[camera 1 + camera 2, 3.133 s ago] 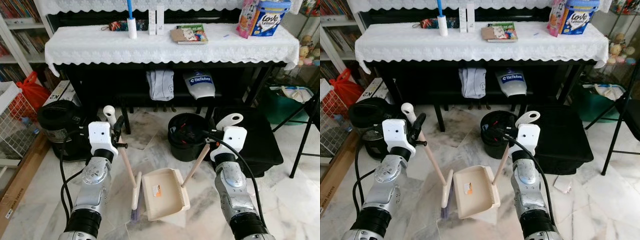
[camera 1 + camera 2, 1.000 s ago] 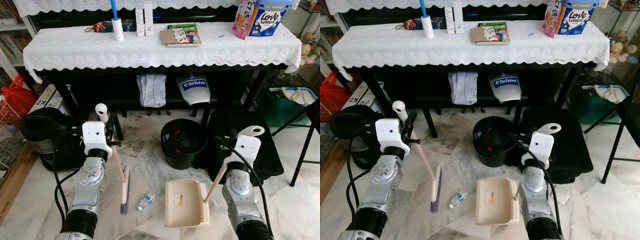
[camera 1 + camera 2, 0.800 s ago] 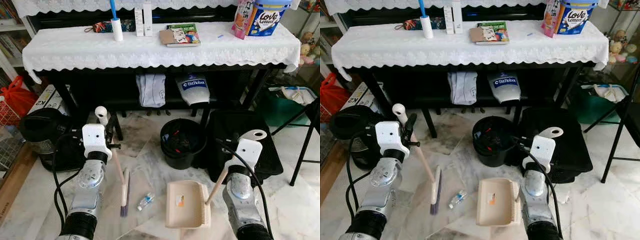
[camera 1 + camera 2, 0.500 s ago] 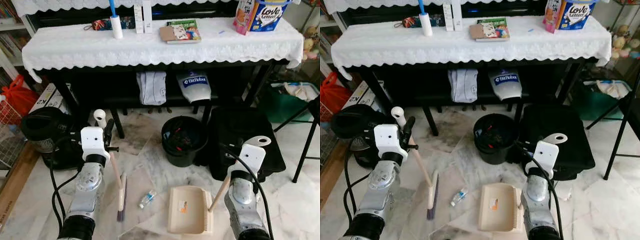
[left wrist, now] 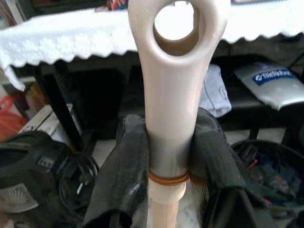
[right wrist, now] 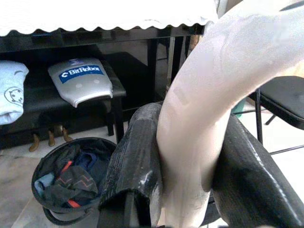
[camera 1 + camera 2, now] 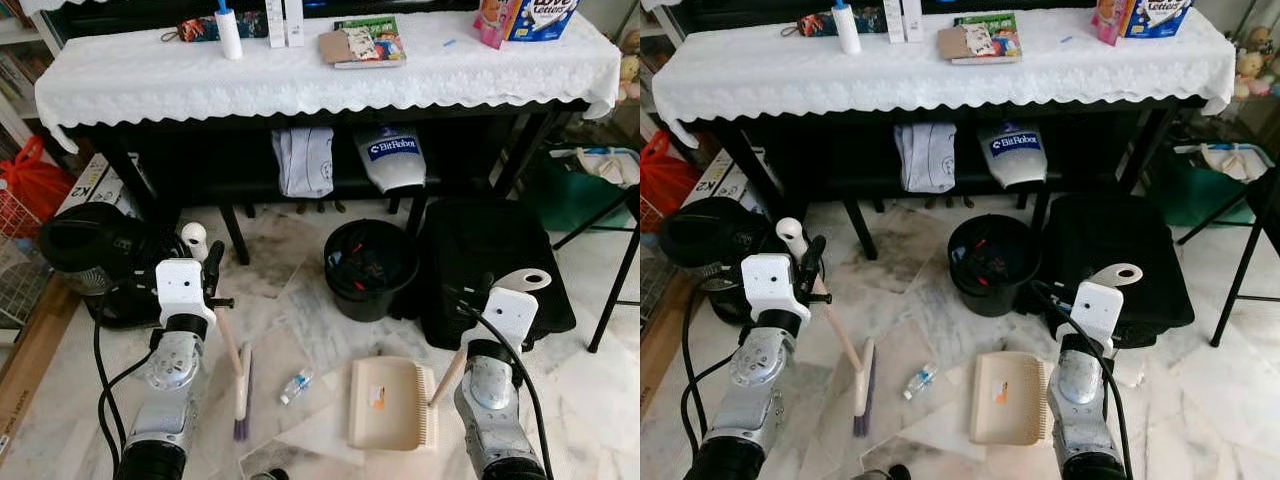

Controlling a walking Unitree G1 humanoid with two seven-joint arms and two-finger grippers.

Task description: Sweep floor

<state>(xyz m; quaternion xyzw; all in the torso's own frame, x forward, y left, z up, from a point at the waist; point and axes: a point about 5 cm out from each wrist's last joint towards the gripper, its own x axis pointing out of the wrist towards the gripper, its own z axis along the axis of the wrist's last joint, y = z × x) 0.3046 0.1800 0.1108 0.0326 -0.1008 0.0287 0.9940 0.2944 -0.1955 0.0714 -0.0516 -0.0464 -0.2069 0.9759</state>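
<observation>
Glossy marble floor (image 7: pixel 300 310) — lacy cloth (image 7: pixel 300 85).

A lived-in home room: marble floor (image 7: pixel 300 300), a lace-covered black piano (image 7: pixel 300 80) with books (image 7: pixel 365 42) on top, a bin (image 7: pixel 370 268) below, a bookshelf (image 7: pixel 15 70) and laundry basket (image 7: pixel 15 260) alongside.

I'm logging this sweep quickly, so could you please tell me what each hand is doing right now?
Left hand: closed on the broom handle.
Right hand: closed on the dustpan handle.
</observation>
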